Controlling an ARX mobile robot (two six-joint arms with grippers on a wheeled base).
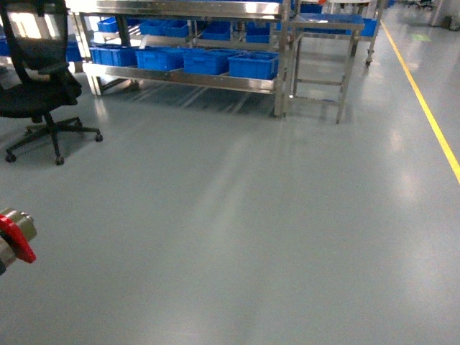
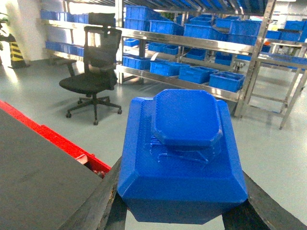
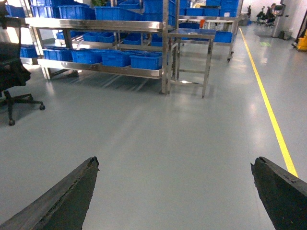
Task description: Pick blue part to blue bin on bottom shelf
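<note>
The blue part [image 2: 184, 153], a chunky bevelled block with a raised octagonal top, fills the left wrist view. My left gripper [image 2: 182, 196] is shut on it, dark fingers [image 2: 103, 201] pressing both its sides. My right gripper [image 3: 175, 163] is open over bare floor, nothing between its fingers [image 3: 72, 191]. The bottom shelf [image 1: 180, 77] of the steel rack stands far ahead and carries a row of blue bins [image 1: 253, 65]. The left wrist view shows those bins [image 2: 226, 80] too, and so does the right wrist view [image 3: 146, 60].
A black office chair [image 1: 39, 86] stands at the left before the rack. A small steel table [image 1: 323, 57] adjoins the rack's right end. A yellow floor line [image 1: 424, 108] runs along the right. A red and metal piece of a dark-topped table [image 1: 14, 237] shows at the left edge.
</note>
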